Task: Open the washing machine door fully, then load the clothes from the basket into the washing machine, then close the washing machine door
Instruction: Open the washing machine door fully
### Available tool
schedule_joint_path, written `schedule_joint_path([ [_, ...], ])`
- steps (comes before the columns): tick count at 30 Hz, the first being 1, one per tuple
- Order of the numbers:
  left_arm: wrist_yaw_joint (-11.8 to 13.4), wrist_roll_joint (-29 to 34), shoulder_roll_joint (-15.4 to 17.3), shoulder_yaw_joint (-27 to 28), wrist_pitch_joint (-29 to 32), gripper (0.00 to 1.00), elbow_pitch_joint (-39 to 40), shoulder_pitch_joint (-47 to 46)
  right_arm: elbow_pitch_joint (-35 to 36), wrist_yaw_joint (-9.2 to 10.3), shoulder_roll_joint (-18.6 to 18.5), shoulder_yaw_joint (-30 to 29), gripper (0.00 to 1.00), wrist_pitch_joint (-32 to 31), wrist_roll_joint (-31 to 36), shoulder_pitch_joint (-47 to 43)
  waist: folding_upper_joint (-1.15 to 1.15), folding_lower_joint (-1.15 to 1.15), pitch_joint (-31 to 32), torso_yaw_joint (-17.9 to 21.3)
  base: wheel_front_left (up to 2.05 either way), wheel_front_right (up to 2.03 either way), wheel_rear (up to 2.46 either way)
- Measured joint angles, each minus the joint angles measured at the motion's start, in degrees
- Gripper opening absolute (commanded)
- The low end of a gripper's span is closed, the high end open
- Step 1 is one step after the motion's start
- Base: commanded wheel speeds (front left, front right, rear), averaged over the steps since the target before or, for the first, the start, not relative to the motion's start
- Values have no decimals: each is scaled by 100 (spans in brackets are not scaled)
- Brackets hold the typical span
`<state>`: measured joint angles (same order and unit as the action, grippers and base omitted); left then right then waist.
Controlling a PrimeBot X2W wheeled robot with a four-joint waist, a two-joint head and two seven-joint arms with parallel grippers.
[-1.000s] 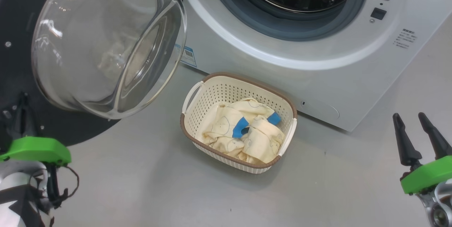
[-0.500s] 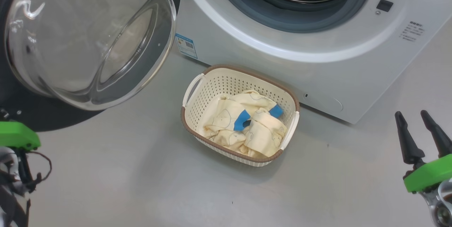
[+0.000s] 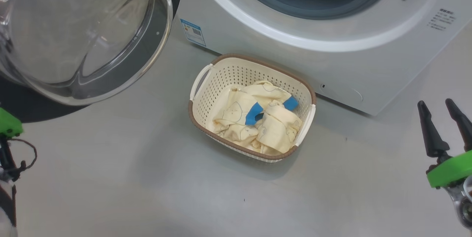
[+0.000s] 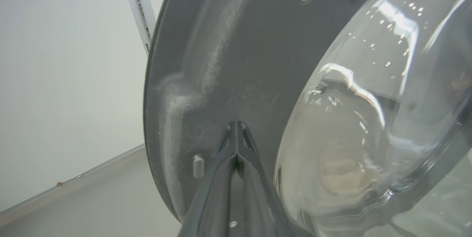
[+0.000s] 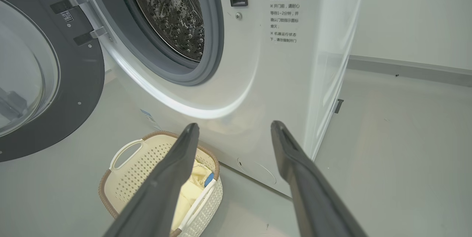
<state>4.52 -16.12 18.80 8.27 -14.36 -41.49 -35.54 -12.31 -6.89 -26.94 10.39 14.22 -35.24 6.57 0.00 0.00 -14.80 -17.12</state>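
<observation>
The washing machine (image 3: 295, 56) stands at the top with its mouth open. Its washing machine door (image 3: 73, 34) hangs swung out at the upper left, glass bowl towards me. The cream basket (image 3: 221, 82) sits on the floor before the machine, holding pale yellow clothes (image 3: 265, 130) with blue patches. Only my left gripper's green mount (image 3: 7, 124) shows at the left edge. In the left wrist view, my left gripper (image 4: 236, 124) is shut and empty, tips at the door's dark inner rim (image 4: 221, 63). My right gripper (image 3: 435, 101) is open, right of the basket. In the right wrist view, that right gripper (image 5: 235, 124) points at the machine's front (image 5: 280, 82).
Grey floor (image 3: 147, 178) spreads around the basket. The steel drum (image 5: 169, 12) and grey gasket (image 5: 210, 45) show in the right wrist view, with the door's hinge (image 5: 84, 34) at the left. A wall and skirting (image 5: 405, 67) run to the right of the machine.
The door has swung further left, uncovering the blue sticker low on the machine. My left arm has gone left with it. The head camera has shifted, so the machine sits higher in view.
</observation>
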Motion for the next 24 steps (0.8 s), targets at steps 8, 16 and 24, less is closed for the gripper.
schedule_joint_path([
  [8, -53, 201, 3, 266, 0, 0, -244, -366, 54, 0, -41, 41, 100, 8, 0, 148, 0, 0, -221, 61, 0, 0, 0],
  [16, -194, 292, 12, 554, 0, 0, -514, -611, 65, 0, -54, 74, 100, 8, -8, 258, 0, 0, -319, 119, 0, 0, 0],
  [24, -309, 392, -38, 764, 0, 0, -477, -642, 58, 0, -52, 74, 100, 8, -9, 266, 0, 0, -219, 138, 0, 0, 0],
])
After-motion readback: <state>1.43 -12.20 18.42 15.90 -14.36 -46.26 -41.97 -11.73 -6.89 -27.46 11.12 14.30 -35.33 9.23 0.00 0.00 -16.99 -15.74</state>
